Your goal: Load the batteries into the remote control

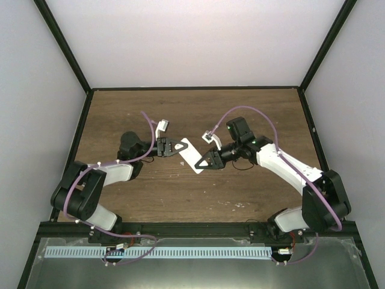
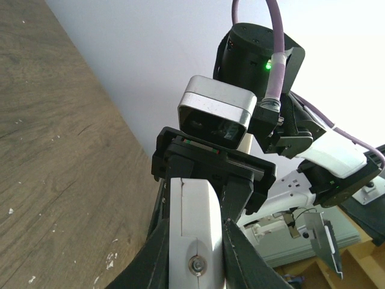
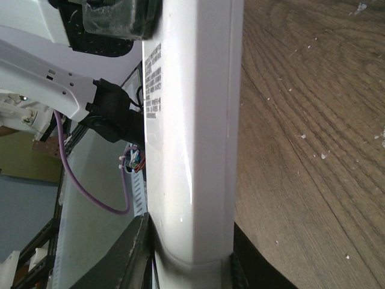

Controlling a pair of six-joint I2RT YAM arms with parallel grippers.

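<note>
Top external view is showing the remote control (image 1: 191,155) lying slantwise between the two arms, over the middle of the brown wooden counter (image 1: 180,201). From above, it is not clear whether it is touching the wood. The left end effector (image 1: 178,147) is pinching the upper-left end of the white casing, with its fingers pressed tight against it. The right end effector (image 1: 205,161) is gripping the opposite, lower-right end, so both arms are sharing the one remote. The two arms are reaching inward from either side, and their purple cables (image 1: 148,127) are arching above them.

Left wrist view is looking along the casing, which is running away from the lens between two dark fingers (image 2: 157,256). At its far end the black body of the right arm is facing back, with that arm's silver wrist camera (image 2: 216,111) sitting just above it.

Right wrist view is filling with the long, glossy side of the remote, standing upright in the frame. Two dark fingers (image 3: 129,256) are closing on its near end from either side. A block of small black print (image 3: 153,81), too small to read, is showing on one face. Wood grain is spreading across the right side.
</note>
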